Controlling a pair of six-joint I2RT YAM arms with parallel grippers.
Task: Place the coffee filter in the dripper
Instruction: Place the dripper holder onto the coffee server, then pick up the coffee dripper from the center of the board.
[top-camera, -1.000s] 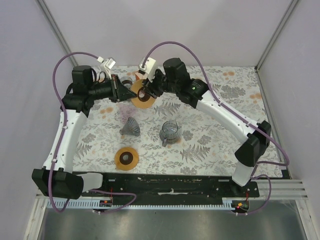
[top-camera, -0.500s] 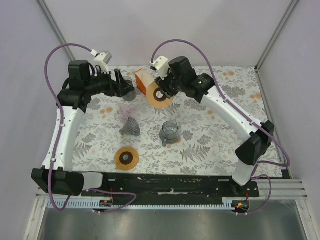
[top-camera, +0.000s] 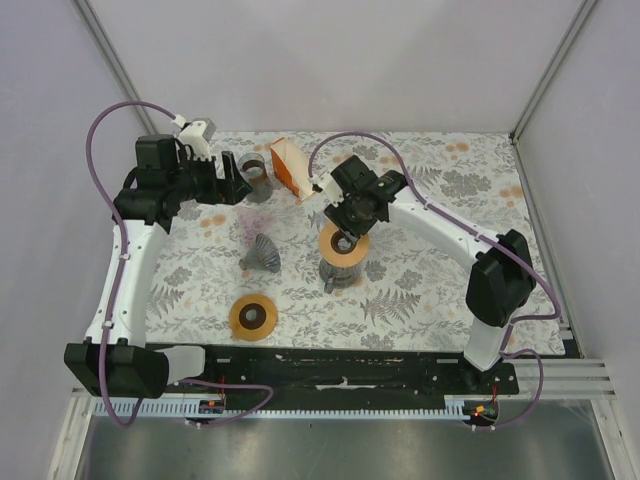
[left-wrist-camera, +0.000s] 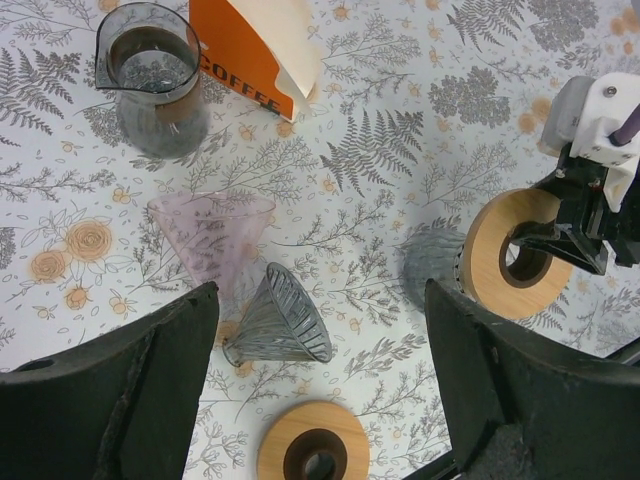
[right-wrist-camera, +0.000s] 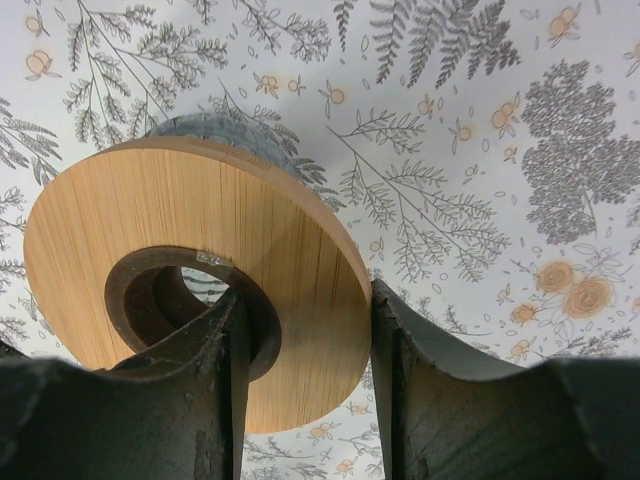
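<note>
**Filter not yet in a dripper**

From above, we see the right gripper (top-camera: 344, 235) clamped on a wooden ring (top-camera: 343, 248) over the glass server (top-camera: 335, 276). The left gripper (top-camera: 232, 179) hangs empty, jaws wide apart. Left wrist: the coffee filter (left-wrist-camera: 278, 40) sits in its orange pack (left-wrist-camera: 235, 55) and the grey dripper (left-wrist-camera: 283, 320) lies bare — everything remains. Right wrist: fingers pinch the ring's rim.

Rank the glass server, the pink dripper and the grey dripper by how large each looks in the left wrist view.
1. glass server, clearly the largest.
2. pink dripper and grey dripper: these look nearly alike. The pink one may be slightly bigger, but it is too close to rank.
</note>
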